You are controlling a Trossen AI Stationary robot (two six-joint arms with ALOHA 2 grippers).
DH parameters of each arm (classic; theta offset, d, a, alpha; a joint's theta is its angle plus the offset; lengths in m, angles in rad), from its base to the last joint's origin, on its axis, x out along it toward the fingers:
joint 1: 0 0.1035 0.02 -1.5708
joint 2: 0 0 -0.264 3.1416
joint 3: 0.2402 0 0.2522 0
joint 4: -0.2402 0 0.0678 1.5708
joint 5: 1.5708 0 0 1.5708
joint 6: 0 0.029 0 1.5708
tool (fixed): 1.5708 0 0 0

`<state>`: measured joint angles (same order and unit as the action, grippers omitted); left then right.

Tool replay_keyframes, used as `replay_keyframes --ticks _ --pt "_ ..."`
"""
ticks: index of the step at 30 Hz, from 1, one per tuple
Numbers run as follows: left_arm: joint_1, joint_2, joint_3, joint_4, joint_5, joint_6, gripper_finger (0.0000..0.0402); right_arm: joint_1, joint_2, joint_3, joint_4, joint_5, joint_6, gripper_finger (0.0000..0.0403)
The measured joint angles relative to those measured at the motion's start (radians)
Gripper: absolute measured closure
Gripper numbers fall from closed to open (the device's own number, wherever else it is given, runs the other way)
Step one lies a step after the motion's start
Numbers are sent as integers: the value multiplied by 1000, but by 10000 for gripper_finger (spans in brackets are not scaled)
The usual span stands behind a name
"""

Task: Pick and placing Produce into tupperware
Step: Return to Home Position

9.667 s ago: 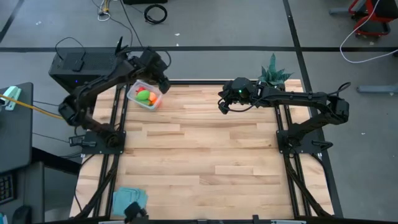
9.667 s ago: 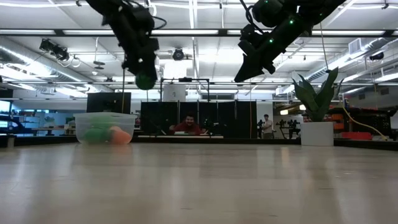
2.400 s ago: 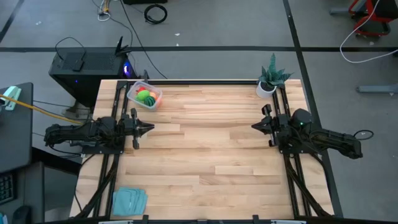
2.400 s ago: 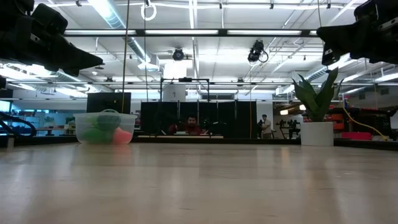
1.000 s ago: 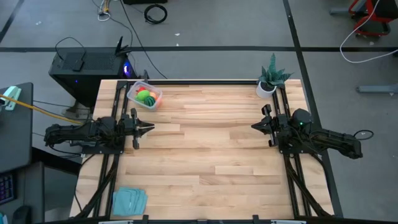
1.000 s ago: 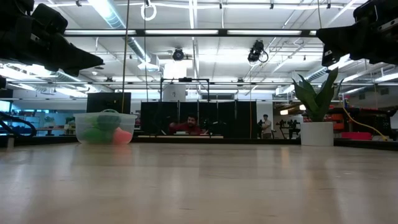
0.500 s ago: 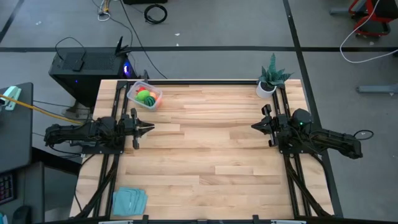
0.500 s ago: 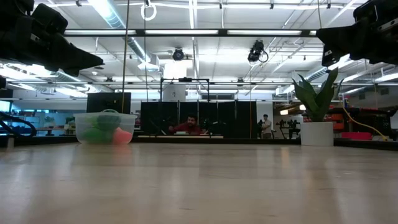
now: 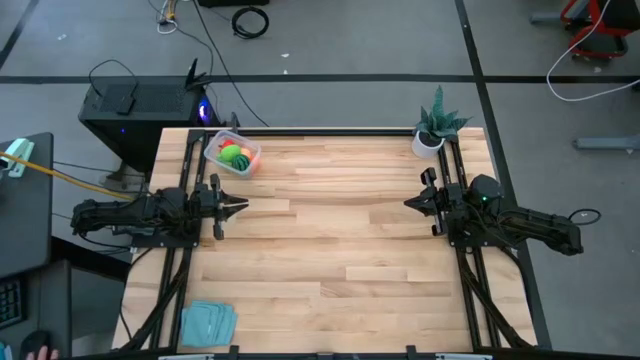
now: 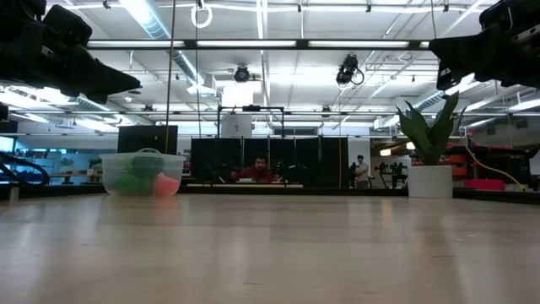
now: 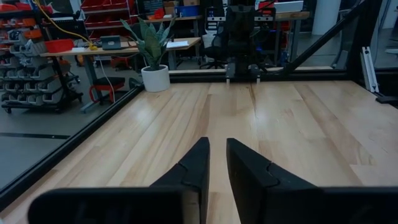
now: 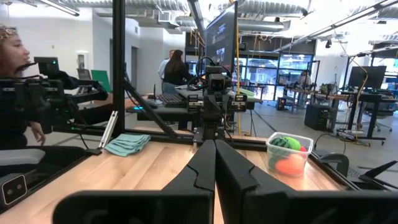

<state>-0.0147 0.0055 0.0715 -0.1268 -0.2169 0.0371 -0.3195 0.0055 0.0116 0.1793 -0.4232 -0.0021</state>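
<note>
Change: Both arms have folded back to the table's sides; in the earliest frame the left gripper (image 9: 228, 206) hung over the tupperware (image 9: 211, 150) and the right gripper (image 9: 411, 203) reached out over the upper middle of the boards. Across the latest frames nothing shifts.
Left gripper: raised well above the table at its left edge, pointing toward centre frame. Its fingers are almost together with only a thin slit between them, and they hold nothing.
Right gripper: mirrored at the right edge, with its fingers pressed flat against each other, also empty.
Tupperware: at the upper left corner of the table in the high view, sitting upright on the wood.
Produce: all inside the tub. A dark green striped ball (image 12: 283, 143) sits on top, with an orange carrot (image 12: 288, 165) and a red piece (image 12: 303, 149) beside it and a lighter green piece (image 12: 273, 163) below.
Key relation: the tub lies up-frame and slightly right of the left gripper, which is clearly the nearer one; the right gripper is well apart, across the table. The tub's long axis runs slantwise, upper left to lower right.
Counts: one tub, four pieces that can be told apart inside it, and no produce on the bare boards. There is also one potted plant (image 9: 435, 124) at upper right and one blue cloth (image 9: 208, 322) at lower left.
Stage: judging by this, the packing looks finished and the arms parked.
</note>
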Motion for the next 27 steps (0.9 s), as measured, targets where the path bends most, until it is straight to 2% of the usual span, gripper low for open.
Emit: replay_keyframes --ticks 27 --pt "0 0 0 0 0 0 350 0 0 0 0 0 0 392"
